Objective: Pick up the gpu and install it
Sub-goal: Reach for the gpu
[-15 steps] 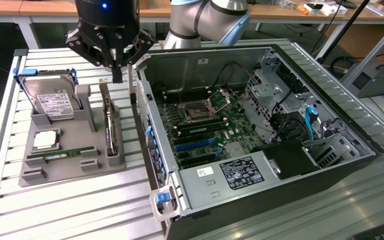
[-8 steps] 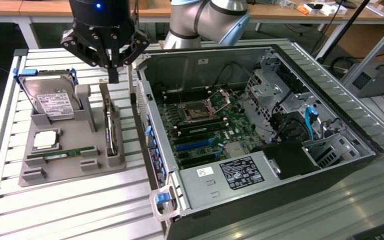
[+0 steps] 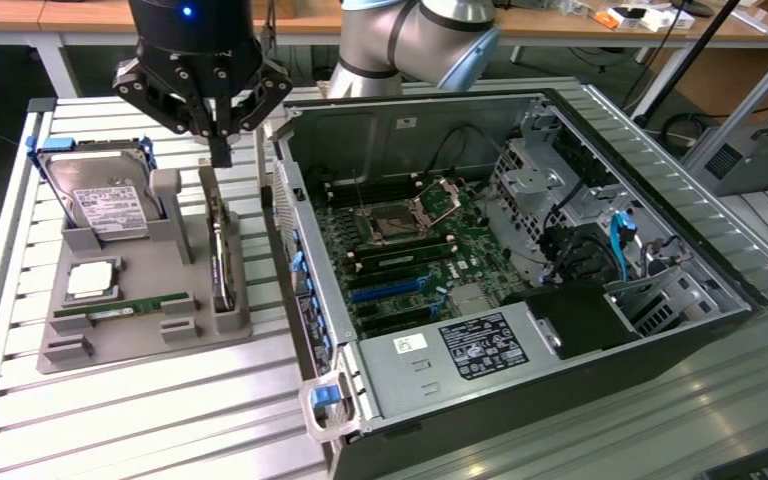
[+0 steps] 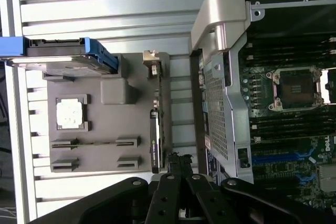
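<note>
The gpu (image 3: 220, 250) stands on its long edge in a slot of the grey holder (image 3: 131, 345), a thin dark card with a silvery bracket end. My gripper (image 3: 220, 152) hangs just above the card's far end, fingers pressed together and shut on nothing. In the wrist view the gpu (image 4: 156, 129) is a narrow dark strip on the holder (image 4: 105, 124), and my gripper (image 4: 178, 158) is close over one end of it. The open computer case (image 3: 357, 370) lies just to the exterior view's right of the holder, its motherboard (image 3: 418, 250) exposed with blue slots (image 3: 391, 290).
The holder also carries a silver hard drive (image 3: 104, 200) in a blue frame, a square processor (image 3: 93, 280) and a green memory stick (image 3: 124, 305). The case wall (image 4: 220, 93) rises right beside the gpu. Cables and drive cages (image 3: 598, 230) fill the case's far side.
</note>
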`<state>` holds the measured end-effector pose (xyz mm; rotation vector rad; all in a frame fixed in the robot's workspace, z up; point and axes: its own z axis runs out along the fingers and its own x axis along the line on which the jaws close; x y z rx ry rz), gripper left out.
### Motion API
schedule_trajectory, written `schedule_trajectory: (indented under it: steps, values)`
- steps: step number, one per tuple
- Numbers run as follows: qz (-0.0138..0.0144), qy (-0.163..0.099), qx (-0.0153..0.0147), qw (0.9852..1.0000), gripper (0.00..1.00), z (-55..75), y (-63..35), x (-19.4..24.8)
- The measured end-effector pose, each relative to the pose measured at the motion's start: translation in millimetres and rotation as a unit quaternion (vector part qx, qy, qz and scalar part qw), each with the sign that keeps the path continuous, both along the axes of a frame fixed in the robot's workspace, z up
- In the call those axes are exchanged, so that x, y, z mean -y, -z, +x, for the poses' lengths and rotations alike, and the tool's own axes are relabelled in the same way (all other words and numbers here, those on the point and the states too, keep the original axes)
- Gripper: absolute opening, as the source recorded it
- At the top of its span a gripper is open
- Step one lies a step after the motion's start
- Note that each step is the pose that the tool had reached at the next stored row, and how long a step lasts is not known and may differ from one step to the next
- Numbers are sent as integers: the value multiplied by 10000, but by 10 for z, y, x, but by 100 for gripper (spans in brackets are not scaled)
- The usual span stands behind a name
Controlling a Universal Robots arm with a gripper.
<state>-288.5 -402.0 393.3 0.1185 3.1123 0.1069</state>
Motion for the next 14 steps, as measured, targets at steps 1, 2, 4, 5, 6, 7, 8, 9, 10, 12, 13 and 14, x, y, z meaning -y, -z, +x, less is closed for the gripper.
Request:
schedule_trajectory:
  steps: [1, 2, 4, 5, 6, 7, 8, 9, 10, 12, 13, 14]
  values:
    - [0, 0, 0, 10000, 11, -4, 0, 0]
    - [0, 0, 0, 10000, 11, -13, 0, 0]
    - [0, 0, 0, 10000, 11, -31, 0, 0]
    - [0, 0, 0, 10000, 11, -36, 0, 0]
    - [0, 0, 0, 10000, 11, -43, 0, 0]
    - [0, 0, 0, 10000, 11, -49, 0, 1]
    - [0, 0, 0, 10000, 11, -59, 0, 1]
    - [0, 0, 0, 10000, 11, -66, 0, 1]
    - [0, 0, 0, 10000, 11, -76, 0, 1]
    - [0, 0, 0, 10000, 11, -91, 0, 1]
    - [0, 0, 0, 10000, 11, -97, 0, 1]
    - [0, 0, 0, 10000, 11, -103, 0, 1]
